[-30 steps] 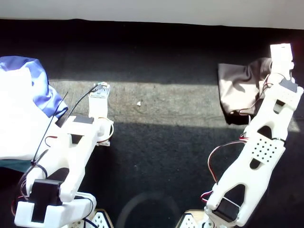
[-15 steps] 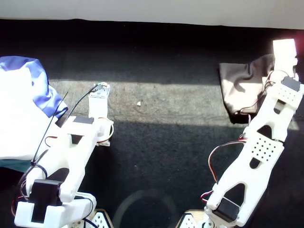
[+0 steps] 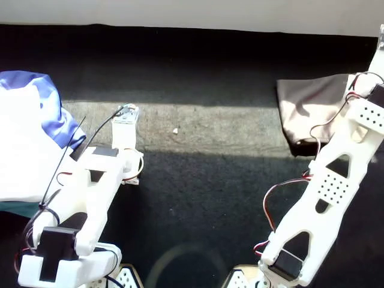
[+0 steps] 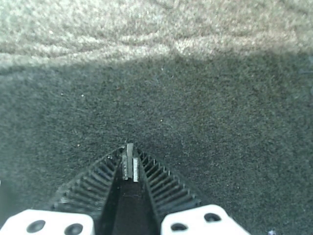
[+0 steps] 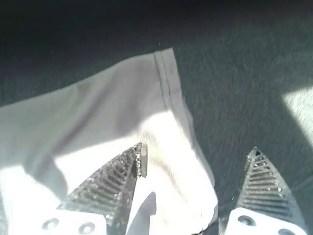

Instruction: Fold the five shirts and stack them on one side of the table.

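**Grey shirt lies flat at the far right, right gripper spread above its edge**

A grey shirt [image 3: 309, 114] lies on the dark felt-covered table [image 3: 204, 198] at the far right, partly in a band of sunlight [image 3: 198, 123] that crosses the table from left to right. From the right wrist view the shirt [image 5: 122, 122] shows a stitched hem [image 5: 166, 73] along one side and a few soft creases.

The right gripper [image 5: 197, 156] hangs over that side of the shirt with its jaws spread wide. One finger [image 5: 117, 181] is over the cloth and the other [image 5: 259, 176] is over bare table just past the shirt's edge. Whether the first finger touches the cloth is hard to judge from here. The right arm [image 3: 336, 180] stretches from the near edge up toward the far right corner.

At the left edge of the table sits a pile of shirts [image 3: 24, 138], white on top with blue cloth at its far side. A strip of teal cloth [image 3: 15, 208] shows at its near side.

The left gripper [image 3: 125, 114] is just right of that pile, apart from it. Seen from its own wrist, the left gripper [image 4: 129, 164] has its jaws pressed together with nothing between them, over bare table. A small white speck [image 3: 175, 130] lies in the sunlit band, near the left gripper.
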`<state>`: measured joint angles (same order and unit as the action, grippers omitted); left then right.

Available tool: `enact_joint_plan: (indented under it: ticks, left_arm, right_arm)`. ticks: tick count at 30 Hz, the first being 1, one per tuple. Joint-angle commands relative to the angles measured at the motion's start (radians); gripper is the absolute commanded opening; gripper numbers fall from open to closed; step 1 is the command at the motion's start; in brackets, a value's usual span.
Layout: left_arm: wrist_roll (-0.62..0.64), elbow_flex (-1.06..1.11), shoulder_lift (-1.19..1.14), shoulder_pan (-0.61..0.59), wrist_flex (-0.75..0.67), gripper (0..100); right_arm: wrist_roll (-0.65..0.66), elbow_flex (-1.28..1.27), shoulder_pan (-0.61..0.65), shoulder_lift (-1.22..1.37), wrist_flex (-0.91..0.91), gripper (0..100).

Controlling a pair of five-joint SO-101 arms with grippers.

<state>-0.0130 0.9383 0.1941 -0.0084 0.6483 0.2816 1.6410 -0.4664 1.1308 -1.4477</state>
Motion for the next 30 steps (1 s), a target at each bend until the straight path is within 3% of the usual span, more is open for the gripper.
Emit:
enact_joint_plan:
  ticks: [1, 8, 14, 18, 21, 30]
  left_arm:
    - [-0.006, -0.031, 0.031, -0.016, 0.003, 1]
    - [-0.006, -0.297, 0.206, -0.153, 0.423, 2]
    - [-0.014, -0.487, 0.269, -0.344, 0.666, 19]
    - [-0.104, -0.427, 0.269, -0.432, 0.672, 20]
    - [-0.123, -0.38, 0.269, -0.464, 0.66, 20]
    - [-0.124, -0.137, 0.268, -0.501, 0.302, 21]
  right_arm:
    - [-0.011, 0.117, -0.002, -0.128, -0.131, 30.4]
    - [-0.009, 0.11, 0.015, -0.274, -0.317, 30.4]
    - [-0.006, 0.105, 0.005, -0.386, -0.318, 30.4]
    - [-0.006, -0.024, -0.016, -0.527, -0.32, 30.4]
    - [-0.008, -0.282, -0.031, -0.69, -0.32, 30.4]
    - [-0.005, -1.17, 0.024, -1.242, -0.312, 30.4]
